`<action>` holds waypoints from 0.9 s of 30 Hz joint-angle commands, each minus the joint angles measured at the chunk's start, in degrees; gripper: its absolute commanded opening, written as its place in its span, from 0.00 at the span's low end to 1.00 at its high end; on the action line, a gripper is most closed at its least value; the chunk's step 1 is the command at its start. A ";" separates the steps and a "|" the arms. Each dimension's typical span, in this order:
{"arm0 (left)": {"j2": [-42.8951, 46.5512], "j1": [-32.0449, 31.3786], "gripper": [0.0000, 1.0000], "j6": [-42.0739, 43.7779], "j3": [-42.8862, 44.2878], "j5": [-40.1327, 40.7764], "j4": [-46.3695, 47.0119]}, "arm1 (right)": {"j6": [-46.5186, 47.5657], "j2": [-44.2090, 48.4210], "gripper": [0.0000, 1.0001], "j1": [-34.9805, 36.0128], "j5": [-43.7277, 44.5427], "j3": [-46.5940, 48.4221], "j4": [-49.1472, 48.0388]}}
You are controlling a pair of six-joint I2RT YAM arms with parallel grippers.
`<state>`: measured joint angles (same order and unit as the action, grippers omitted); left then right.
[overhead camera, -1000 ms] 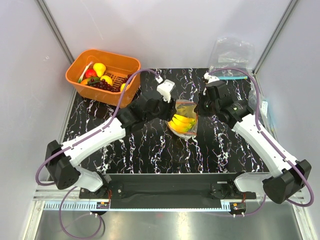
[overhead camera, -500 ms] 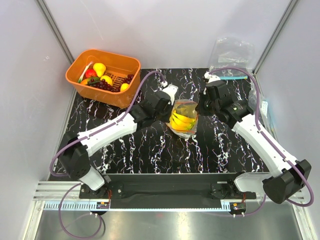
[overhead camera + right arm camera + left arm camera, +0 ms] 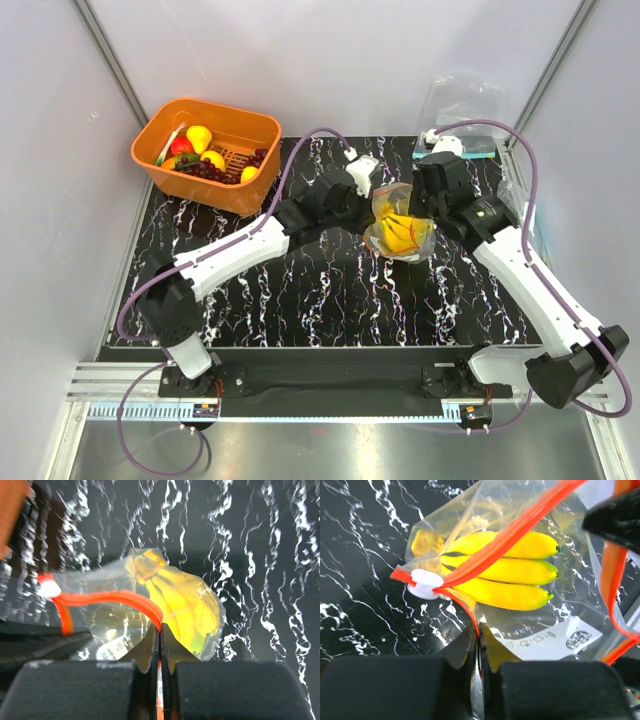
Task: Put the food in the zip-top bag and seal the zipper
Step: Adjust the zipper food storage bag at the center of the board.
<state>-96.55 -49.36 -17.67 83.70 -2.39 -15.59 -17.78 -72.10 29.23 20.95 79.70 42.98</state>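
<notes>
Bananas (image 3: 510, 575) show yellow through the crinkly clear bag (image 3: 455, 515) (red-orange zipper (image 3: 520, 525)).

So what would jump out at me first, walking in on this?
The clear bag with a yellow banana bunch inside, held in the centre between the left arm and the right arm, with both sets of jaws pinched shut on its red-orange zipper. Next, the orange basket of toy fruit at the far left corner.
</notes>
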 commanded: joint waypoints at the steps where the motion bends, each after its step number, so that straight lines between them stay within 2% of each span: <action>1: -4.06 4.70 0.04 -3.24 -3.01 -4.80 3.11 | 0.12 -5.67 0.00 0.03 -1.16 -5.15 -2.11; 3: -6.70 7.43 0.01 -5.26 -6.61 -7.70 5.48 | -0.67 -9.46 0.00 0.21 -3.54 -7.09 -3.33; 7: -4.97 8.14 0.04 -3.60 -8.65 -4.30 5.58 | -1.29 -9.03 0.00 0.39 -7.33 -10.62 -7.12; 10: -2.51 8.14 0.20 -1.93 -6.45 -0.51 2.15 | 0.02 -7.80 0.00 0.39 -5.58 -8.70 -6.77; 11: -1.02 8.14 0.34 -1.49 -5.92 0.10 1.19 | 0.46 -7.45 0.00 0.39 -5.31 -7.90 -6.16; 14: 2.58 8.49 0.57 -0.35 -5.31 1.60 0.57 | 1.34 -7.45 0.00 0.39 -4.43 -4.83 -4.76; 22: 7.61 14.11 0.69 1.94 0.75 -2.09 -6.19 | 0.47 -5.43 0.00 0.39 -4.69 -0.96 -5.01; 25: 9.01 18.67 0.74 2.47 1.81 -0.33 -8.13 | 0.82 -4.81 0.00 0.39 -3.82 0.80 -4.49; 27: 9.19 23.86 0.78 1.24 3.30 0.54 -9.54 | 0.73 -4.46 0.00 0.39 -2.85 1.33 -4.40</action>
<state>-88.92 -30.52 -16.56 84.12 -3.55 -22.15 -17.56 -79.15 29.52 15.70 77.54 39.77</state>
